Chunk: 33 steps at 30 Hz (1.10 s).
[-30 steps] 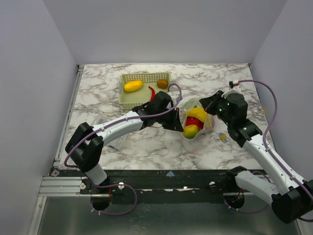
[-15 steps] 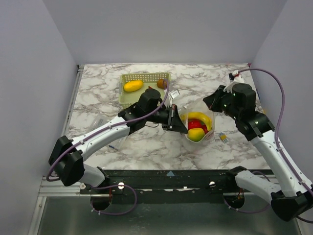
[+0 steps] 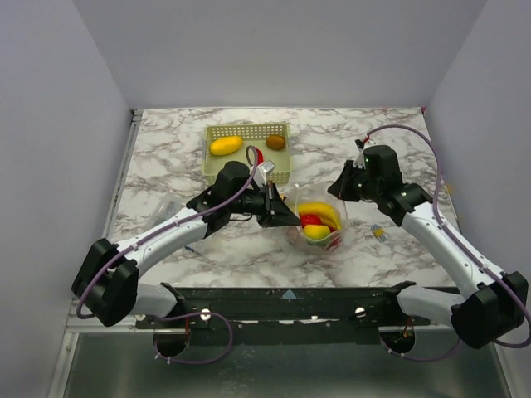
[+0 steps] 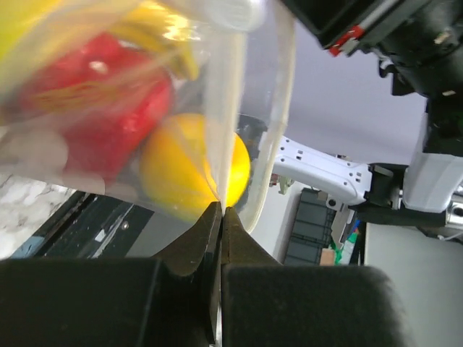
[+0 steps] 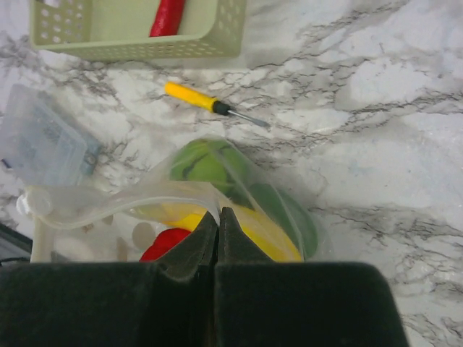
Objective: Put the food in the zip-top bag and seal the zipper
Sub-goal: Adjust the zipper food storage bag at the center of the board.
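The clear zip-top bag (image 3: 318, 225) hangs between my two grippers with its mouth spread open. Inside lie a yellow banana (image 3: 319, 211), a red piece (image 3: 309, 220) and a lemon (image 3: 316, 232). My left gripper (image 3: 288, 218) is shut on the bag's left edge, seen close up as the left gripper (image 4: 221, 210) pinching clear film. The right gripper (image 3: 337, 192) is shut on the opposite edge, shown as the right gripper (image 5: 218, 211) beside the zipper strip (image 5: 108, 201). A green pepper (image 5: 208, 162) shows through the bag. More food sits in the basket: a yellow fruit (image 3: 226, 146) and a brown round one (image 3: 275, 142).
The yellow-green mesh basket (image 3: 217, 170) stands at the back, behind the left arm, with a red piece (image 5: 167, 14) in it. A yellow-handled tool (image 5: 206, 101) lies on the marble between the bag and the basket. A flat clear packet (image 5: 43, 141) lies to the left. A small yellow-blue item (image 3: 379, 233) lies right of the bag.
Both grippers have carried the bag left and towards the near edge. The left arm has drawn back and the right arm has swung in after it. Both stay shut.
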Tool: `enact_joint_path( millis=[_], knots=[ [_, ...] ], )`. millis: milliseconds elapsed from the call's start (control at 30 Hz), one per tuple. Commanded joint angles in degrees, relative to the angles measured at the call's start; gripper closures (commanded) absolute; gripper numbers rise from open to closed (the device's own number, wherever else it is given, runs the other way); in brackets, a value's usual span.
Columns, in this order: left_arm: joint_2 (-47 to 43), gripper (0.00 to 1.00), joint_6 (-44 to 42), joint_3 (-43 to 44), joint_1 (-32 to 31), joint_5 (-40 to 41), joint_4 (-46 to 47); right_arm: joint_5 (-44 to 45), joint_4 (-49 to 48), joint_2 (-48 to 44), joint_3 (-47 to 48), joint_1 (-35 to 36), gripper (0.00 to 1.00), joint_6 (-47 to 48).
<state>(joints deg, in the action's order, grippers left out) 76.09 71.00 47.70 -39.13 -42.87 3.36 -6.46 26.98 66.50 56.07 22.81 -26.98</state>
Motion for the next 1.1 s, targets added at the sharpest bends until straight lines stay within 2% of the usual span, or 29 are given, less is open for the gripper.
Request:
enact_joint_path(
  millis=[0,167,233,367,533,733,833,900,1067],
  knots=[
    [-3.57,1.00,-0.51,5.76,-0.35,0.37,1.57,-8.27,-3.06,-2.49,4.83,0.26,0.99,-0.91],
    [-3.31,1.00,-0.77,5.65,0.20,1.52,1.13,-15.64,-7.50,-3.17,3.95,1.51,0.99,-2.88],
    [-2.42,1.00,1.45,3.16,0.94,1.37,5.11,-15.89,-7.82,-2.58,2.13,1.82,0.99,-2.17],
    [-1.44,1.00,2.17,1.07,2.03,2.60,7.09,-16.51,-7.61,-2.16,-1.03,3.45,0.98,0.43],
    [-3.14,1.00,1.73,0.81,2.23,6.12,6.73,-18.19,-7.23,-2.61,0.91,6.77,0.97,0.48],
    [-6.49,1.00,2.08,0.99,2.27,8.94,6.81,-14.54,-4.58,0.22,6.71,11.98,0.97,0.69],
    [-6.53,1.00,0.39,1.16,3.28,10.02,5.29,-11.34,-4.88,0.90,5.46,12.51,0.96,1.36],
    [-5.83,1.00,1.80,-0.47,4.27,9.09,8.01,-9.10,-4.95,1.24,4.05,12.52,0.96,1.88],
    [-4.44,1.00,2.73,-2.80,4.85,7.85,11.09,-10.95,-4.46,1.66,3.28,12.53,0.92,2.08]
  ],
)
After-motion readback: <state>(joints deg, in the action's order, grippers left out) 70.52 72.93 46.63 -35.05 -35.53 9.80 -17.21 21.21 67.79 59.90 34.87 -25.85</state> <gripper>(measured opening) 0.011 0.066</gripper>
